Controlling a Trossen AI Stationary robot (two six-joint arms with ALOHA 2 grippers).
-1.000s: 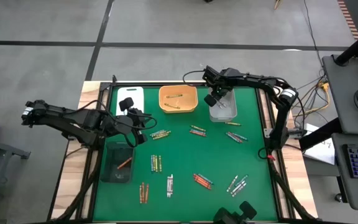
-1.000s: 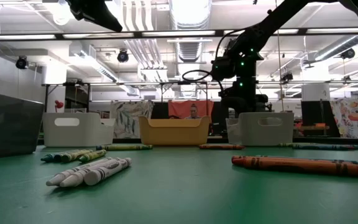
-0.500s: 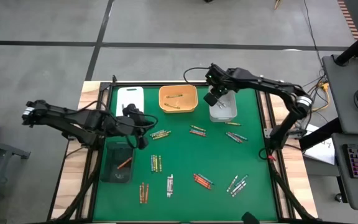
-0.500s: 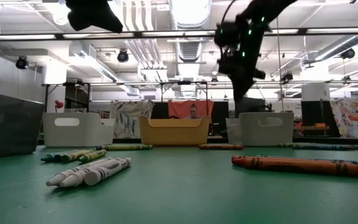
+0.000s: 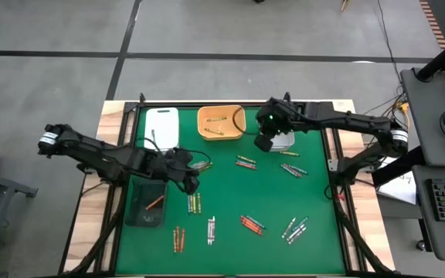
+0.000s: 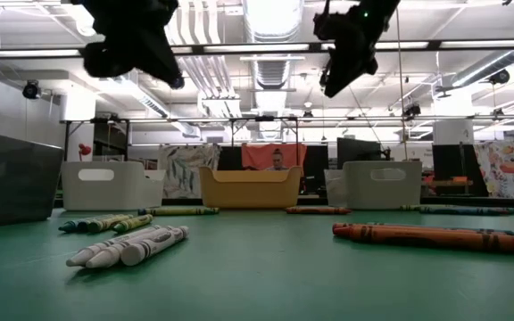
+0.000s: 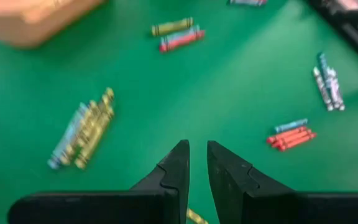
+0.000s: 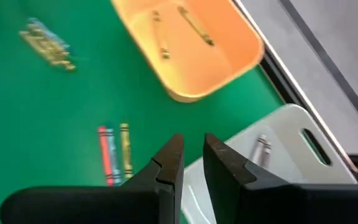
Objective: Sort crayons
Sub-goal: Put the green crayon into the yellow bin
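The left arm reaches in low across the green desk (image 5: 230,193), its left hand (image 5: 190,179) hovering above the mat just beside the dark bin (image 5: 147,202); its fingers (image 7: 178,165) stand nearly together with a thin gap, holding nothing. The right arm stretches from the far right edge, its right hand (image 5: 263,141) hanging between the orange bin (image 5: 221,123) and the grey bin (image 5: 283,140); its fingers (image 8: 169,163) are likewise almost closed and empty.

There are four bins: white (image 5: 161,122), orange, grey and dark. The crayons (image 5: 194,203) lie in about ten small clusters scattered over the mat. One red-orange crayon (image 5: 154,202) lies in the dark bin, a few yellow-olive ones sit in the orange bin, and two grey sticks show in the grey bin.
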